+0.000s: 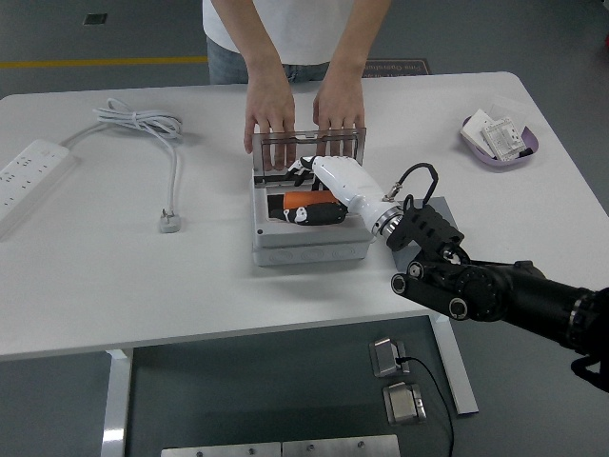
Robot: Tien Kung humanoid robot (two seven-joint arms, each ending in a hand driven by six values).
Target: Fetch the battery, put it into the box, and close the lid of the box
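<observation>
Inside the box (309, 243), right hand (319, 195) grips orange battery (303, 200).

A white power strip (29, 171) lies at the table's (143, 286) far left edge, and its white cable (143, 124) runs right to a bundled coil near the far edge, then down to a plug (170, 223) lying on the bare top. At the far right sits a small purple dish (501, 141) holding white packets. Below the table's near edge, two metal plates (398, 381) with a black wire lie on the grey floor.
</observation>
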